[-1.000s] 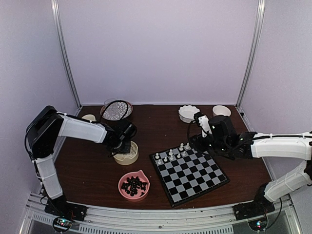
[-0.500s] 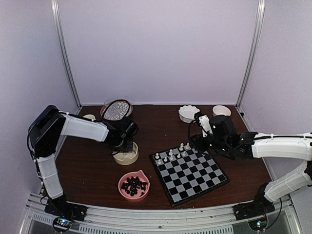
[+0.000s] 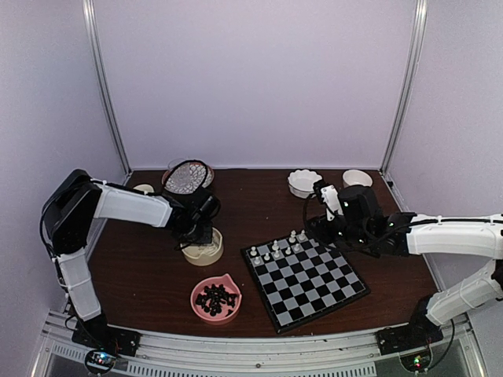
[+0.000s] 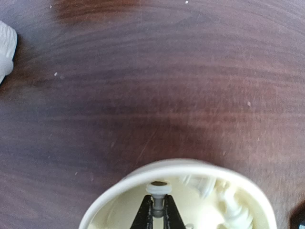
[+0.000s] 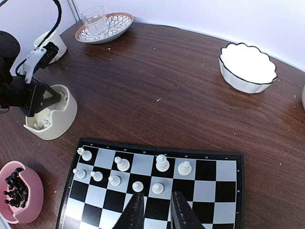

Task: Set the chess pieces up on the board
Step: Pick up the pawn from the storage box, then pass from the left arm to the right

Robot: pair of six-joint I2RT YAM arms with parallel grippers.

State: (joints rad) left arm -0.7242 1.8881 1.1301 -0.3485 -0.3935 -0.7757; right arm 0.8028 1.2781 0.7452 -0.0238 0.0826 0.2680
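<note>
Left end effector (image 4: pixel 157 200) pinches white chess piece (image 4: pixel 158 189) lengthwise, head pointing outward.

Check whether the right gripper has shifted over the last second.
No. In the top view the right gripper stays at the board's far corner, beside the same white pieces.

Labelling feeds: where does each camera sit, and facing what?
Top external: high behind the robot, looking down; brown wooden table, left arm, right arm show.
Left wrist: on that arm, looking into the round cream bowl; the left claw pinches a cream-white chess piece.
Right wrist: over the black-and-white chessboard, facing far-left; open right claw shows.
Shared: all show that bowl.
</note>
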